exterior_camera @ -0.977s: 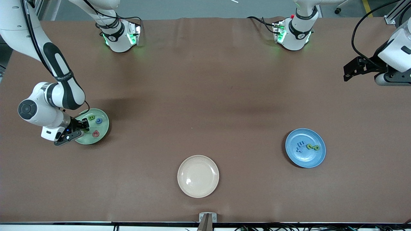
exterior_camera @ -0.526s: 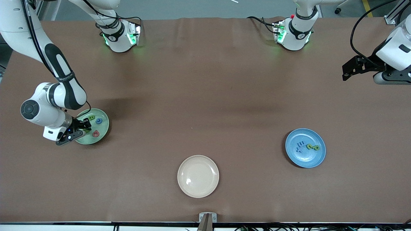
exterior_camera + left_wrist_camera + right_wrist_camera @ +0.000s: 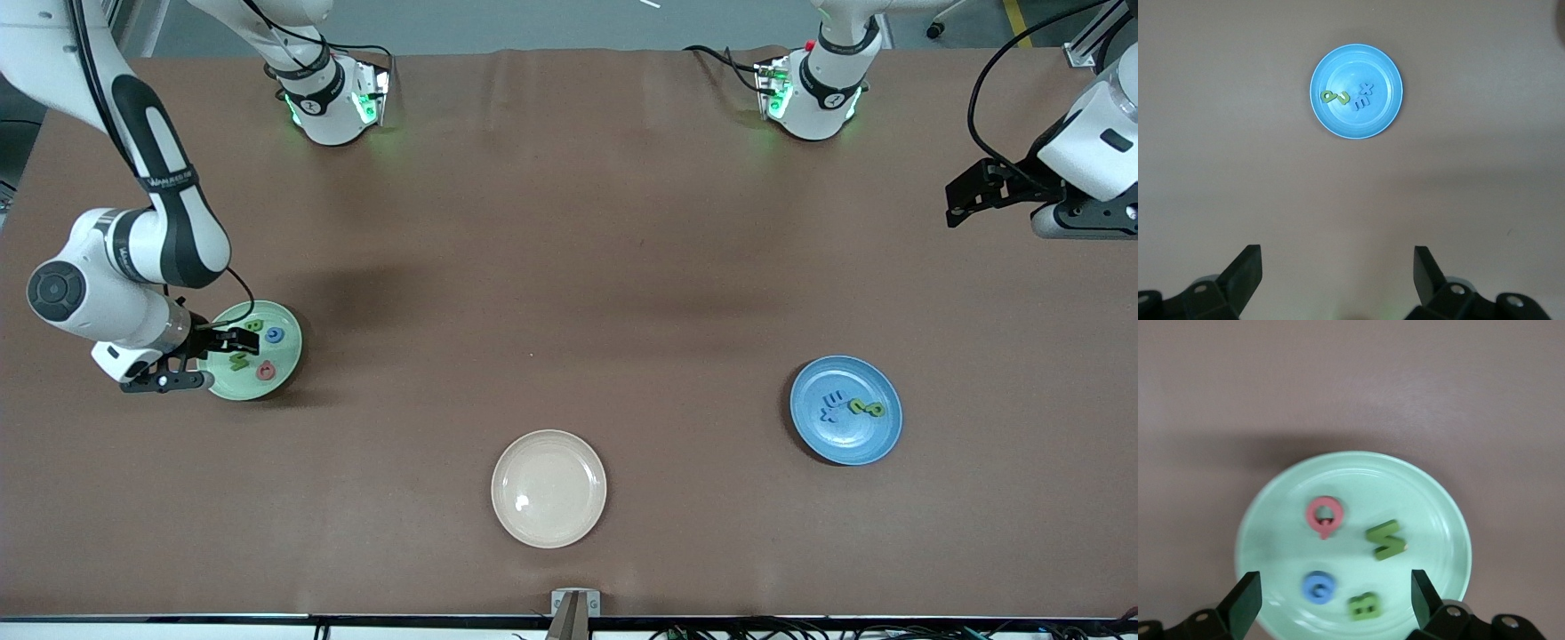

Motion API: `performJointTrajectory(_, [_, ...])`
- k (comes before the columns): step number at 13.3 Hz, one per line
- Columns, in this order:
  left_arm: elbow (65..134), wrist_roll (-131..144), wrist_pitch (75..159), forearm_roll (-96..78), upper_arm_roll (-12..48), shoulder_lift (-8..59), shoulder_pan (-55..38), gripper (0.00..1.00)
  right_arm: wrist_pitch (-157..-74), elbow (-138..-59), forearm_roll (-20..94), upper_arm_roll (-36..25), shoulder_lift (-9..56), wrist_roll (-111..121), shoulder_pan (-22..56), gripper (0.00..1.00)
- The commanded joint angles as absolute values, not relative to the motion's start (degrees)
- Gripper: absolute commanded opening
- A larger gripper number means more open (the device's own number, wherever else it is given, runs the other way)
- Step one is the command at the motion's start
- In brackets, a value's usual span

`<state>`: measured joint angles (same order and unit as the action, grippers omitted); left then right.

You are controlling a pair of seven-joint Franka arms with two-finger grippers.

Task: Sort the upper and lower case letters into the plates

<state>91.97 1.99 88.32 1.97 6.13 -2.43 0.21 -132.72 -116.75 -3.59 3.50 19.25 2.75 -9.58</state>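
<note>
Right gripper (image 3: 191,360) at the right arm's end of the bench (image 3: 569,267), low over the edge of the mint green plate (image 3: 283,369), its jaws spread wide and holding nothing; in the right wrist view the two fingertips (image 3: 1245,600) stand apart with the plate between them. Four letters lie in this plate: a green B (image 3: 253,326), a blue letter (image 3: 275,335) just beside it, a green N-like letter (image 3: 238,361) toward the gripper, and a pink-red Q (image 3: 265,371) nearest the front camera. Right wrist view shows them apart from one another, none stacked. Mid-bench, close to the front camera: a beige plate (image 3: 548,488) with nothing seen in it. Toward the left arm's end: the sky blue plate (image 3: 845,410), farther from the front camera than the beige one. It carries four letters in a loose row: two blue ones (image 3: 829,404), the x and the E-shaped one touching or nearly so, and two green ones (image 3: 866,408) close together; the green shapes are too small to read surely. Left gripper (image 3: 965,191) waits high over bare bench at the left arm's end, well apart from the blue plate, jaws wide and holding nothing; the left wrist view looks down on the blue plate from far off.
</note>
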Motion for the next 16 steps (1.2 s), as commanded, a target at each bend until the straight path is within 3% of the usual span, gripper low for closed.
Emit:
performJointTrajectory(1, [92.46,0.97,89.21,1.14,6.5,-2.81,0.88,1.0,-130.97,-118.04,-3.08,3.6,14.95,-3.25,-7.92,1.0])
performJointTrajectory(5, [92.46,0.97,89.21,1.05,6.5,-3.08,0.88,1.0,-109.38,-106.2,-3.08,4.04,11.96,-7.82,-3.35,1.0])
performJointTrajectory(10, [92.55,0.97,89.21,1.05,6.5,-3.16,0.88,1.0,-102.85,-104.15,-2.9,4.31,0.19,-7.73,-2.2,1.0])
performJointTrajectory(14, [92.55,0.97,89.12,1.05,6.5,-3.34,0.88,1.0,-90.39,-91.18,-2.46,4.13,-0.27,-7.03,-2.37,1.0])
performJointTrajectory(16, [92.72,0.97,89.12,1.14,6.5,-3.43,0.88,1.0,-87.29,-88.34,-2.37,4.04,-0.26,-6.86,-2.55,1.0])
